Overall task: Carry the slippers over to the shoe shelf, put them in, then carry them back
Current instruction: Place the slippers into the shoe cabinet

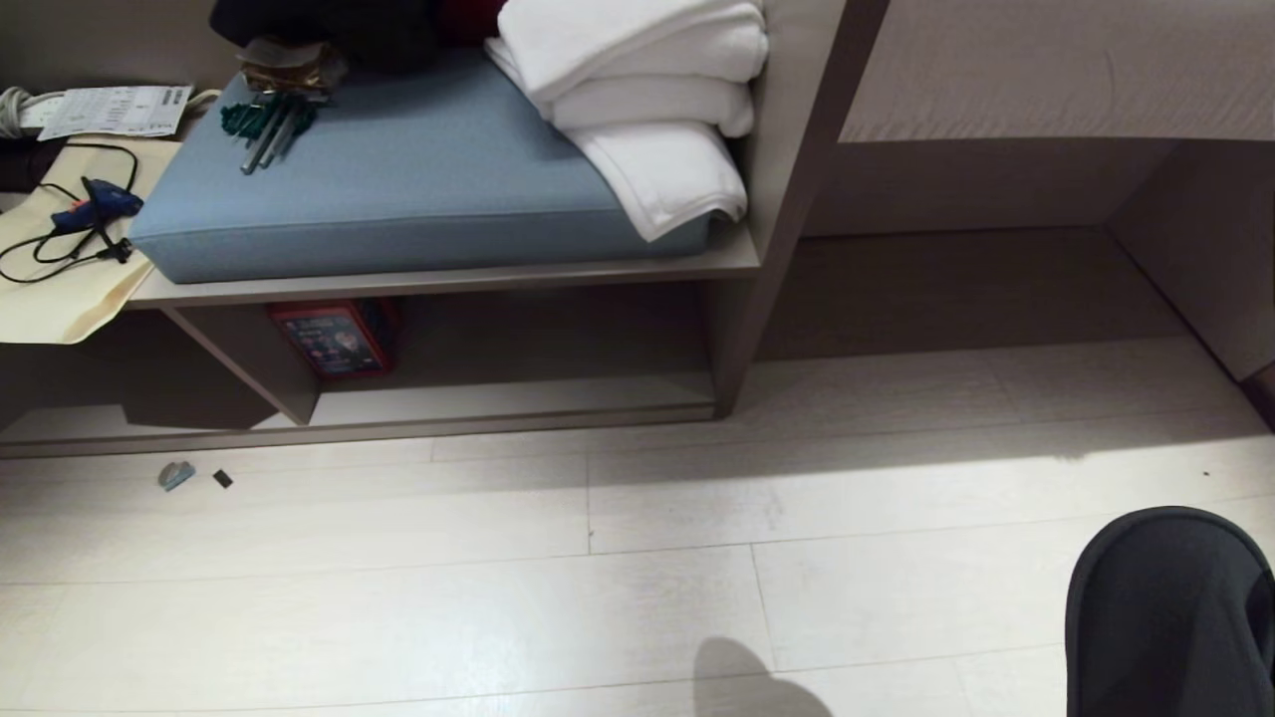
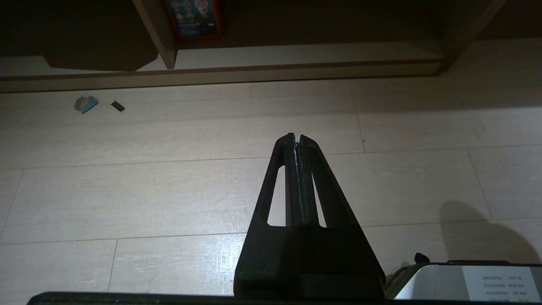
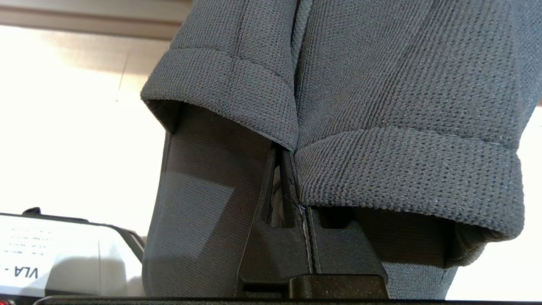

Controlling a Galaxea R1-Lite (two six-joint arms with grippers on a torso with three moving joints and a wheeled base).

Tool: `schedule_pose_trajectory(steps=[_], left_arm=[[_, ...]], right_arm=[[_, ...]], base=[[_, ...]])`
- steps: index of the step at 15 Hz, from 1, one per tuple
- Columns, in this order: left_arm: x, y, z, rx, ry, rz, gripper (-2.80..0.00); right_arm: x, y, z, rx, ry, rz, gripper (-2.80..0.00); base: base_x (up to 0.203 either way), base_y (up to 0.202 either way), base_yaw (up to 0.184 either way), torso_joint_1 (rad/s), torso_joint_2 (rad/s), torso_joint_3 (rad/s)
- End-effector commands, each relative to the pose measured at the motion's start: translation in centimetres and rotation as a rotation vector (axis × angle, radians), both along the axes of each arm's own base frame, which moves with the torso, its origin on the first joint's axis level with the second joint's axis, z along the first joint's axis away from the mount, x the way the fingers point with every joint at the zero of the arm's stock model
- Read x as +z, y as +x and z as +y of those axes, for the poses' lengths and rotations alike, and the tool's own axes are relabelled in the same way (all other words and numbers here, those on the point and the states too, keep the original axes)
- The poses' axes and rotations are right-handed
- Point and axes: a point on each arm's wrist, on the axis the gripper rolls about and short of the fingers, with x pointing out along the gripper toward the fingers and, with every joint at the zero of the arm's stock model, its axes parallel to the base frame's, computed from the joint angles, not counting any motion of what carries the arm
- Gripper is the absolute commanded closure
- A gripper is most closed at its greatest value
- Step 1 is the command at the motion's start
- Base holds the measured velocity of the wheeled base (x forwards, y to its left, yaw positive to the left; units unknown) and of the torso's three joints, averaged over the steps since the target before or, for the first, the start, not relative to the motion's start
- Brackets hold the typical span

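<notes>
Head view. The slippers [image 1: 1170, 612] show as a dark grey rounded toe at the lower right corner, above the pale plank floor [image 1: 498, 597]. Ahead stands the shoe shelf [image 1: 518, 398], a low open cubby with a pale bottom board and a slanted divider; a red-framed box [image 1: 334, 339] leans at its back, its print too small to read. Above the cubby lie a blue cushion [image 1: 398, 189], folded white towels [image 1: 647, 100], green-handled tools [image 1: 267, 124] and a printed sheet [image 1: 115, 110] whose text is illegible. Neither gripper itself appears here.

Left wrist view. The left gripper [image 2: 296, 137] is clenched on nothing, fingers pressed together above the floor, with the shelf well ahead of its tips. A white label [image 2: 499, 284] near its base carries writing too small to read.

Right wrist view. The right gripper [image 3: 284, 169] is clamped on the slippers [image 3: 338, 106], pinching both at their inner edges, one on each side of the fingers. The fabric is a fine waffle knit with a folded, stitched hem. A white label [image 3: 46, 258] beside the gripper base reads "VLA -".
</notes>
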Motion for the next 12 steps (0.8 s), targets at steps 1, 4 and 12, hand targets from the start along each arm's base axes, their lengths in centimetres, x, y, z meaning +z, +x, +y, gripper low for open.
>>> schedule_pose_trajectory(steps=[1, 4, 12], left_arm=[[-0.2, 0.07, 0.0, 0.0, 0.0, 0.008, 0.0], [-0.2, 0.07, 0.0, 0.0, 0.0, 0.008, 0.0], [-0.2, 0.06, 0.0, 0.002, 0.0, 0.007, 0.0]], right_arm=[[0.04, 0.0, 0.0, 0.001, -0.003, 0.0, 0.0], [0.0, 0.01, 0.0, 0.001, -0.001, 0.002, 0.0], [-0.01, 0.01, 0.0, 0.001, -0.001, 0.003, 0.0]], base=[[0.0, 0.0, 0.0, -0.001, 0.0, 0.206], [0.0, 0.0, 0.0, 0.002, 0.0, 0.199], [0.0, 0.0, 0.0, 0.001, 0.0, 0.203]])
